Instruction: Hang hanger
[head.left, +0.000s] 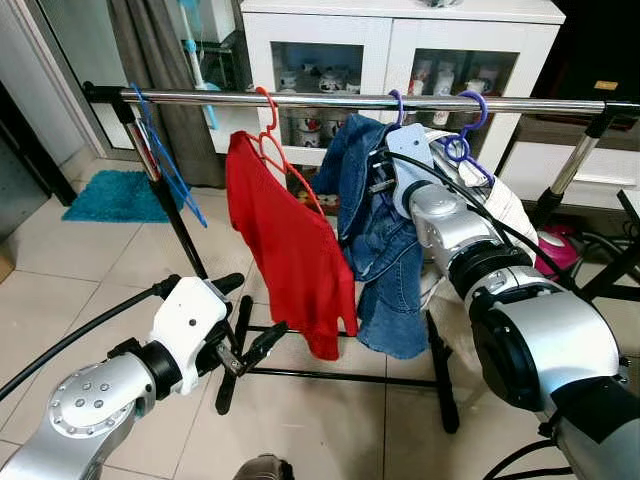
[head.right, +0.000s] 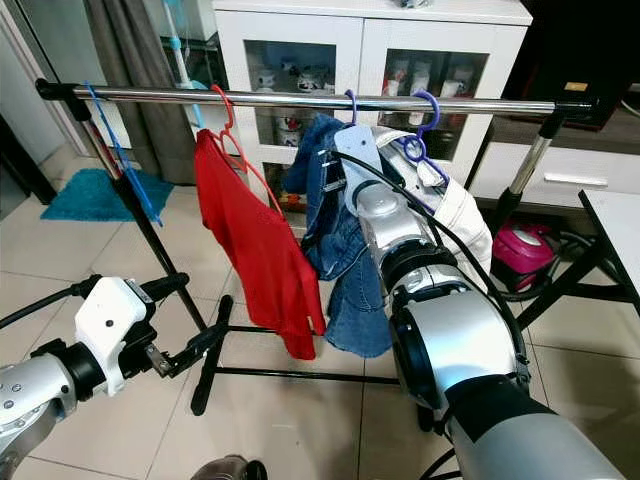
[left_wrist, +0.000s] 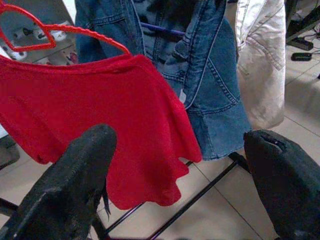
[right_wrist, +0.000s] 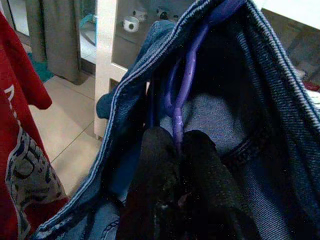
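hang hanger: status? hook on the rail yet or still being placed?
Done: the purple hanger carrying the denim garment has its hook over the rail, between the red shirt and a white garment. In hand: the right gripper is shut on that hanger inside the denim. Left: release and pull back. The left gripper is open, low.

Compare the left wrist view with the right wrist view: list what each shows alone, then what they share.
Left wrist view alone: the left gripper open, its fingers wide apart, facing the red hanger, a white garment and the rack's floor bars.

Right wrist view alone: the right gripper shut on the purple hanger inside the denim, with a white cabinet and grey curtain behind.

Shared: the red shirt, the denim garment and floor tiles.
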